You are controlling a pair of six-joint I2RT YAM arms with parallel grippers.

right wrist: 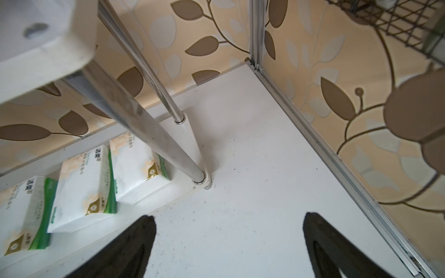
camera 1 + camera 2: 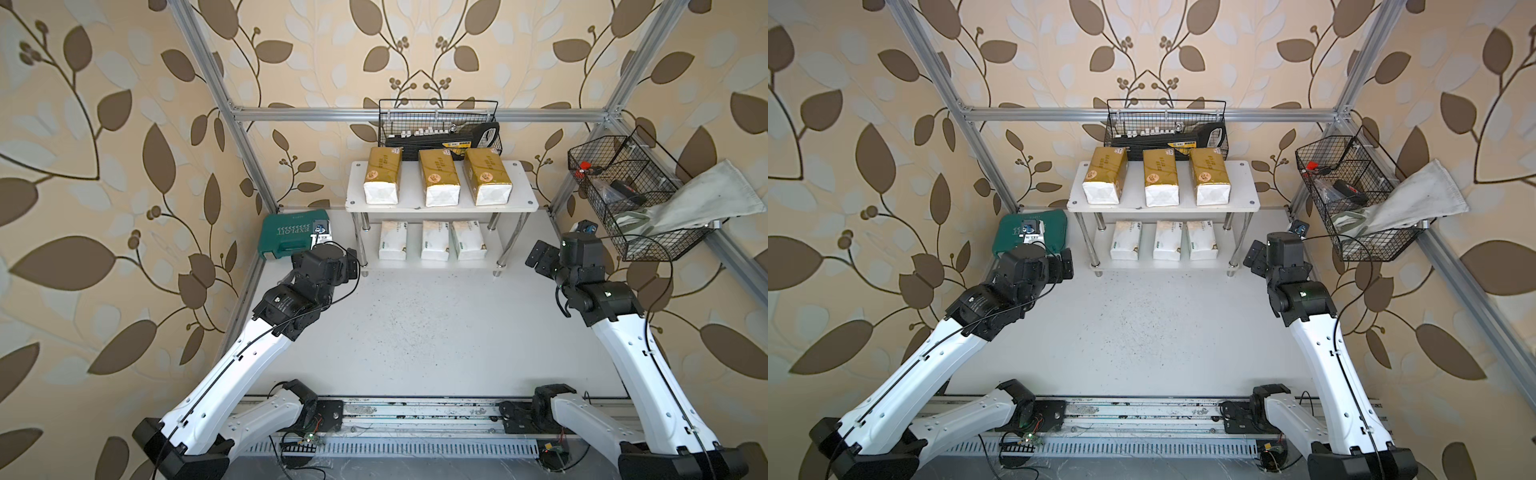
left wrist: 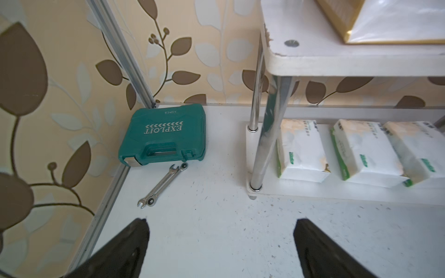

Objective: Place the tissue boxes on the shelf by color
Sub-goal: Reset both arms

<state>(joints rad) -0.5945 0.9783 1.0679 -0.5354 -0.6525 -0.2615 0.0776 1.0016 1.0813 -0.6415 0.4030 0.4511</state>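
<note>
Both top views show the shelf [image 2: 441, 209] at the back of the table. Three gold tissue boxes [image 2: 383, 174] [image 2: 439, 178] [image 2: 487, 176] lie side by side on its upper board. Three white ones with green print [image 2: 392, 240] [image 2: 435, 240] [image 2: 468, 240] sit on its lower board. My left gripper [image 2: 351, 262] hovers open just off the shelf's left legs. In the left wrist view my left gripper [image 3: 221, 220] has only bare table between its fingers. My right gripper [image 2: 539, 255] stands open off the shelf's right legs, and in its wrist view my right gripper [image 1: 230, 215] is also empty, beside the white boxes [image 1: 84, 183].
A teal tool case [image 3: 163, 134] lies in the back left corner with two wrenches [image 3: 161, 185] in front of it. A black wire basket [image 2: 440, 124] hangs behind the shelf. Another wire basket [image 2: 631, 195] with a cloth [image 2: 702, 199] hangs on the right frame.
</note>
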